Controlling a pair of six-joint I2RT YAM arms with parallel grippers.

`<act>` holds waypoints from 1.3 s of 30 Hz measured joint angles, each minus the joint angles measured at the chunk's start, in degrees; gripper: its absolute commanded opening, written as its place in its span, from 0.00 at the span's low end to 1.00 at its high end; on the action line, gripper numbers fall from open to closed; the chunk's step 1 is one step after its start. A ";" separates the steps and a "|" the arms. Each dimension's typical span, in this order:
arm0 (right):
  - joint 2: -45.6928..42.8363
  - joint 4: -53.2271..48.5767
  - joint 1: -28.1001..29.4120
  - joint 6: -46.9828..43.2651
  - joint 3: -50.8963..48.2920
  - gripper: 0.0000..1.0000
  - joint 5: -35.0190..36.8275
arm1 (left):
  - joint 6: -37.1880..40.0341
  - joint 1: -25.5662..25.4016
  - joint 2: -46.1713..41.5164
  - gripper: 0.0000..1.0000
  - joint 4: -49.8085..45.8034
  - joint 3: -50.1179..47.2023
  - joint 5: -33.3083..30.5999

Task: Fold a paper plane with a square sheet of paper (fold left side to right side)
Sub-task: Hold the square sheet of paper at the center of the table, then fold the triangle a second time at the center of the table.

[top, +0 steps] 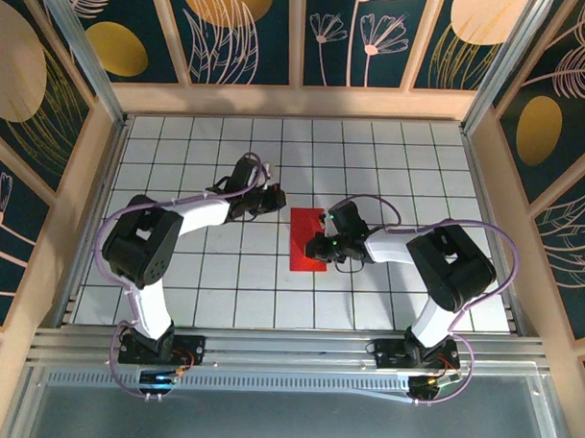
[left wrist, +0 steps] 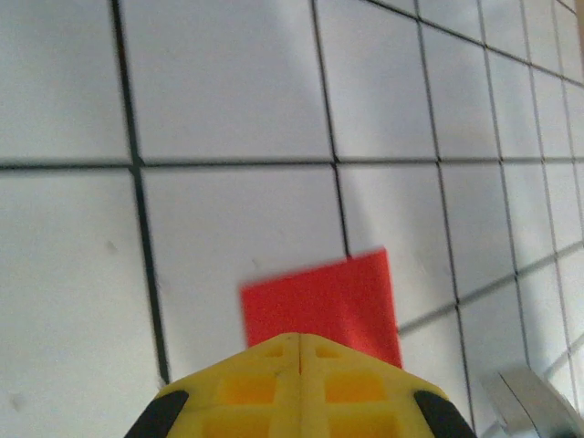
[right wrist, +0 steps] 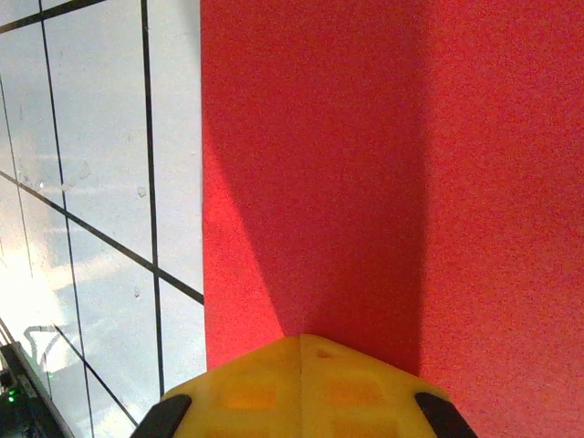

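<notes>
My right gripper [right wrist: 301,339] shut tight and empty, tip over the red sheet of paper [top: 303,241], my left gripper [left wrist: 299,342] shut too, empty, near it.

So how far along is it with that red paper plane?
Early on. Done, it seems: the red paper lies as a narrow rectangle, so maybe folded once. In hand: the shut right hand sits over its right edge, perhaps pressing; the shut left hand hovers apart. Left: no pointed plane shape yet.
</notes>
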 measured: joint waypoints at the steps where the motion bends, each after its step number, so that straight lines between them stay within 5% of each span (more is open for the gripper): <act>1: 0.00 0.00 0.00 0.20 0.00 0.00 0.02 | -0.46 -1.25 -1.18 0.00 0.02 -1.36 0.13; 7: 0.00 -0.02 0.00 0.42 0.00 0.00 0.07 | -1.84 -6.47 -2.29 0.00 -1.11 -5.55 1.18; 23: 0.00 -0.66 0.04 0.39 0.37 0.00 0.13 | -1.51 -6.51 3.17 0.00 -3.74 -4.20 1.09; 32: -3.56 -6.03 -0.74 0.31 1.86 0.34 1.22 | -1.36 -6.95 3.52 0.00 -4.13 -3.58 0.02; 39: -13.68 -8.52 -7.06 -0.66 -1.07 0.44 0.90 | -1.62 -7.30 3.41 0.00 -3.96 -3.80 -0.33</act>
